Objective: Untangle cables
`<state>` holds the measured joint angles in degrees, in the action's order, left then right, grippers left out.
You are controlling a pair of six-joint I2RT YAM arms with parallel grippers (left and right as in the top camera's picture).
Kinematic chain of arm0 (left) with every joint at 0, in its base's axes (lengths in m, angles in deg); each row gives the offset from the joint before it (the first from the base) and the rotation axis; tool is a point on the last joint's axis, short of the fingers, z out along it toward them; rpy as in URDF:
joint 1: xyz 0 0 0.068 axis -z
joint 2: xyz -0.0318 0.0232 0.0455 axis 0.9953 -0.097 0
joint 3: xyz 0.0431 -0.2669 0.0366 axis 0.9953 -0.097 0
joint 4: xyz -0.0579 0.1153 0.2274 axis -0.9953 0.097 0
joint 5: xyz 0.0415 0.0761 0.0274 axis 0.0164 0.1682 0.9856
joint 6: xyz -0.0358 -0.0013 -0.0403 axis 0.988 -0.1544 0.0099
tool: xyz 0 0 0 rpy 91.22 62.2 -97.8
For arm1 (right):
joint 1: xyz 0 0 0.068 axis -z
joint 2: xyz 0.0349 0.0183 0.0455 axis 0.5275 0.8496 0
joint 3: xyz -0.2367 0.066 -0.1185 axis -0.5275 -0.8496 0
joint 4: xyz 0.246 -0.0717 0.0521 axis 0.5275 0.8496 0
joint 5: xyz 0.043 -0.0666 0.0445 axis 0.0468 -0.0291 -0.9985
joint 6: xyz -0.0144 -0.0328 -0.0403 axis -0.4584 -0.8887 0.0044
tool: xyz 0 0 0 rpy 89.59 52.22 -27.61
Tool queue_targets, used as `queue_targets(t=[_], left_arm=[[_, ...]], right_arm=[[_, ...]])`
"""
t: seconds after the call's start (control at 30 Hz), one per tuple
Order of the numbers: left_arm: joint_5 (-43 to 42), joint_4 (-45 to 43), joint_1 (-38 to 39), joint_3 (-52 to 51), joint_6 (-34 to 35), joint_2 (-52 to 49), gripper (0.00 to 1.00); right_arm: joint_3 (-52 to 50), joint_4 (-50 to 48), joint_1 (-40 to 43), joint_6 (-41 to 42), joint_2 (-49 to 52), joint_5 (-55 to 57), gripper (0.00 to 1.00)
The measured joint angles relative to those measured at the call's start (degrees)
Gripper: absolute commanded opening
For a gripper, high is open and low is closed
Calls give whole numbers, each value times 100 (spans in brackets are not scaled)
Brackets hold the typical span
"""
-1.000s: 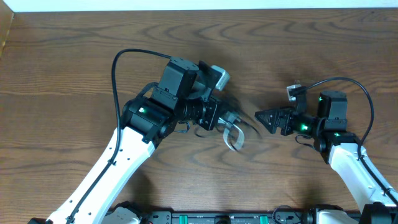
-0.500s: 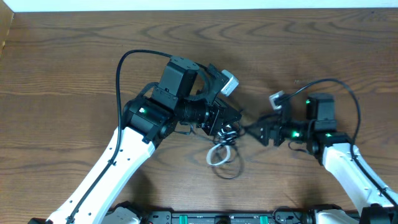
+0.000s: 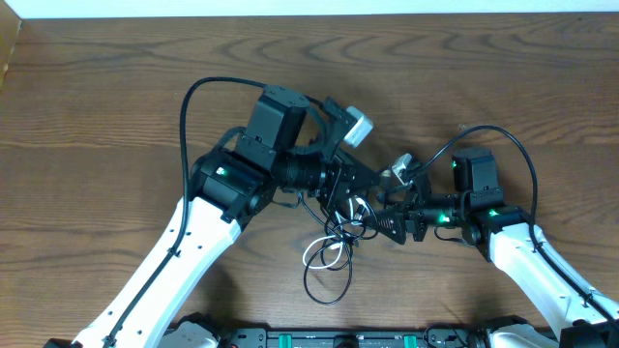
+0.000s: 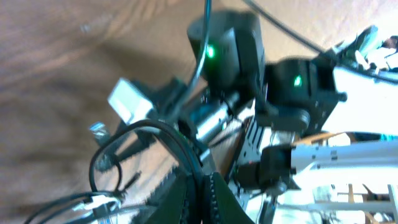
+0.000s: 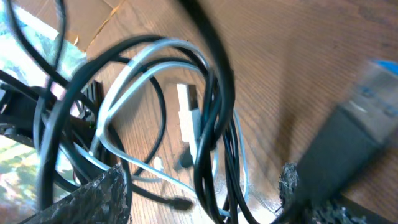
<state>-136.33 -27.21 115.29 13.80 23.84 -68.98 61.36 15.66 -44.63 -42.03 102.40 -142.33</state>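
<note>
The cables (image 3: 329, 259) are a tangle of thin black cords and one white cord (image 3: 323, 247). They hang in loose loops from my left gripper (image 3: 358, 189), which is raised over the table's middle. In the left wrist view the left gripper (image 4: 202, 196) is shut on a black cord (image 4: 180, 142). My right gripper (image 3: 385, 220) has come in from the right and stands open at the bundle. In the right wrist view black strands (image 5: 214, 87) and the white cord (image 5: 137, 67) run between the fingers of the open right gripper (image 5: 199, 196). A small plug (image 5: 186, 118) hangs among the strands.
The wooden table (image 3: 116, 87) stretches wide to the left and back. Thick black arm wires (image 3: 527, 145) arch over the left arm (image 3: 190, 106) and the right arm. The two wrists are very close together. A pale edge (image 3: 8, 48) borders the table's far left corner.
The right gripper has moved left until its fingers straddle the bundle. The left gripper turned and rose a little. The cable loops have dropped and spread lower toward the front.
</note>
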Motion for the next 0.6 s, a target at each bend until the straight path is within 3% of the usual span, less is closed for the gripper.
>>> queue_targets(t=[0.17, 0.33, 0.47, 0.6], left_arm=[[122, -918, -243, 2, 774, 0, 7], [243, -1930, -413, 9, 1775, -7, 8], [249, -2048, -417, 9, 2175, -7, 7], [247, -2044, -459, 9, 2358, -7, 7]], right_arm=[[0, 96, -26, -46, 0, 247, 66], [0, 116, -26, -13, 0, 634, 41], [0, 109, -33, 271, 0, 1311, 2], [0, 118, -44, 883, 0, 2387, 2]])
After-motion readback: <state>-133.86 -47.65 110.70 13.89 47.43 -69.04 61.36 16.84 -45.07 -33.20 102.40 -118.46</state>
